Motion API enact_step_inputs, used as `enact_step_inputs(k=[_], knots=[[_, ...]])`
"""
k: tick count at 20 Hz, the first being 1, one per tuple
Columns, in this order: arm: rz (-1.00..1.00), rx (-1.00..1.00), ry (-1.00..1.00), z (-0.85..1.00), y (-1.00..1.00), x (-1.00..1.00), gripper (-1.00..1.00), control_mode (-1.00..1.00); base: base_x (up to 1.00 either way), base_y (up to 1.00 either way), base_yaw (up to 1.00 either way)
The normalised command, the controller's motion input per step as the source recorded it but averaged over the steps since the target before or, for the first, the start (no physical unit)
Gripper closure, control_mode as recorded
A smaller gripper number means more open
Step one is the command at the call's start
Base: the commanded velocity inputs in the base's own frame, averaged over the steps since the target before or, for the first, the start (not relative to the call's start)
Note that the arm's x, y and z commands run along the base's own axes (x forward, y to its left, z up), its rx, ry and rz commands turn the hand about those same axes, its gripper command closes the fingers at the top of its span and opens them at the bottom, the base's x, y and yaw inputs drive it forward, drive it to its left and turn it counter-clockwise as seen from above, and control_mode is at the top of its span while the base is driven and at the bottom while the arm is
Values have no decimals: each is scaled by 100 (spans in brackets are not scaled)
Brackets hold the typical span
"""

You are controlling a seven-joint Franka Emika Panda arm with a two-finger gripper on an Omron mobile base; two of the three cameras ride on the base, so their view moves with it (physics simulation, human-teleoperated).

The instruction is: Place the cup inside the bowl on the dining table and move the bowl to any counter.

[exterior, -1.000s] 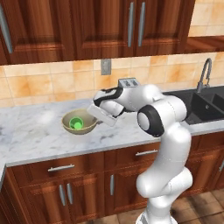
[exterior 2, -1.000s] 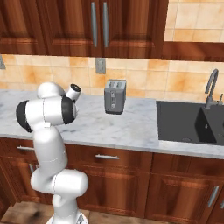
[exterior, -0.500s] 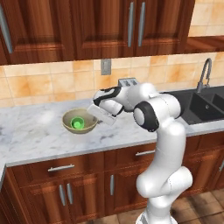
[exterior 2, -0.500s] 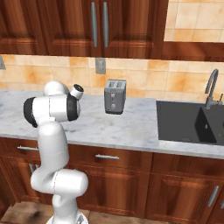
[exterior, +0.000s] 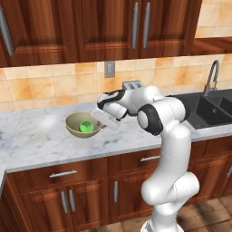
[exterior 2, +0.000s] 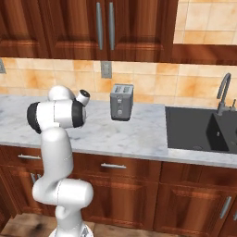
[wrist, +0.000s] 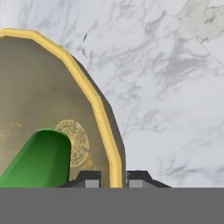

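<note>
Pinching the yellow rim of the bowl (wrist: 52, 109) between nearly closed fingers, the hand (wrist: 113, 178) grips its right edge. Inside lies the green cup (exterior: 85, 126) on its side; the bowl rests on the marble counter (exterior: 36, 136) below wall cabinets.

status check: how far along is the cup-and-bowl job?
Done: the green cup lies inside the bowl, and the bowl sits on the marble counter below the wall cabinets, left of the toaster. In hand: the gripper is shut on the bowl's rim, one finger on each side in the hand view. Left: let go of the rim and pull the arm back.
</note>
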Motion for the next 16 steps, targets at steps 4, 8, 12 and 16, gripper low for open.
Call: enact_step_inputs(k=[4,8,12,16], knots=[[0,0,0,0,47,-22,-100,-100,0,0,0],[0,0,0,0,56,-13,-100,-100,0,0,0],[0,0,0,1,32,-19,-100,-100,0,0,0],[0,1,-8,38,5,-26,-100,-100,0,0,0]])
